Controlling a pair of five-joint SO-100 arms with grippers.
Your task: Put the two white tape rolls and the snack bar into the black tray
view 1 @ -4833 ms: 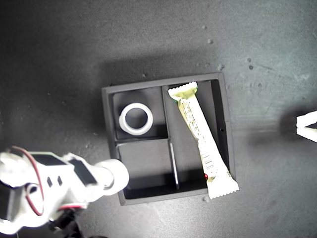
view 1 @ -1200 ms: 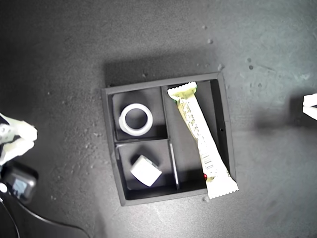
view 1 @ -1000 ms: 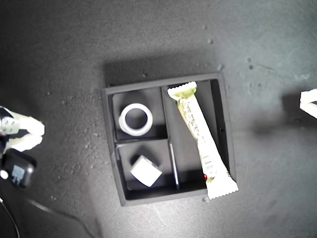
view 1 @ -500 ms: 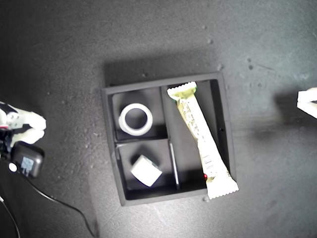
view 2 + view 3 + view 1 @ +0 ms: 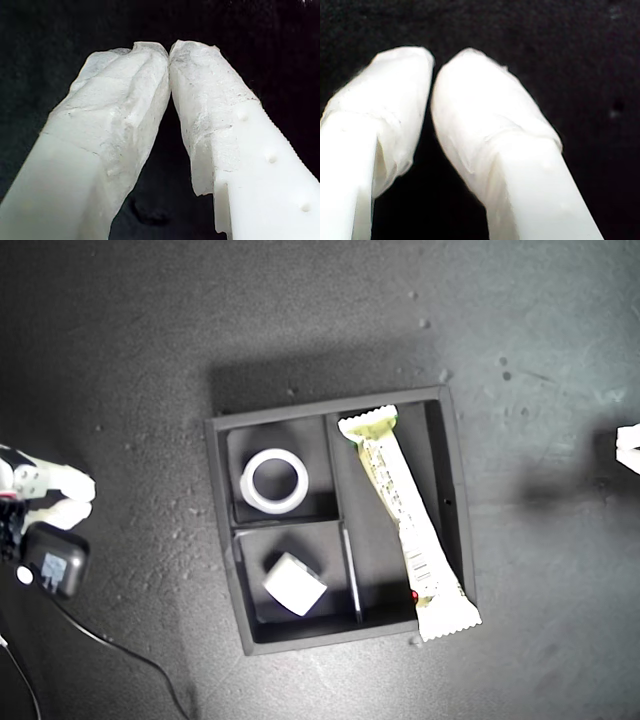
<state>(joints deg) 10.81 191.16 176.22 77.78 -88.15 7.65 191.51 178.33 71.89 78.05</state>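
- The dark table [image 5: 130,350] fills the exterior view and bears everything else.
- The black tray [image 5: 216,502] sits near the middle of that view, with two small square compartments on the exterior view's left side and one long compartment on its right side.
- The snack bar [image 5: 405,520] lies slantwise in the long compartment; its lower crimped end rides over the tray's wall at the exterior view's lower right corner of the tray.
- The wide white tape roll [image 5: 274,480] lies flat in the upper small compartment as the exterior view shows it, its hole facing up.
- The smaller tape roll [image 5: 294,583] rests tilted in the lower small compartment.
- A white arm with a black block and a cable shows at the exterior view's left edge, well apart from the tray; another white tip shows at its right edge. Which arm is which I cannot tell.
- My first gripper [image 5: 168,50] has its tips touching, with nothing between them.
- My second gripper [image 5: 433,75] has its tips pressed nearly together, holding nothing.
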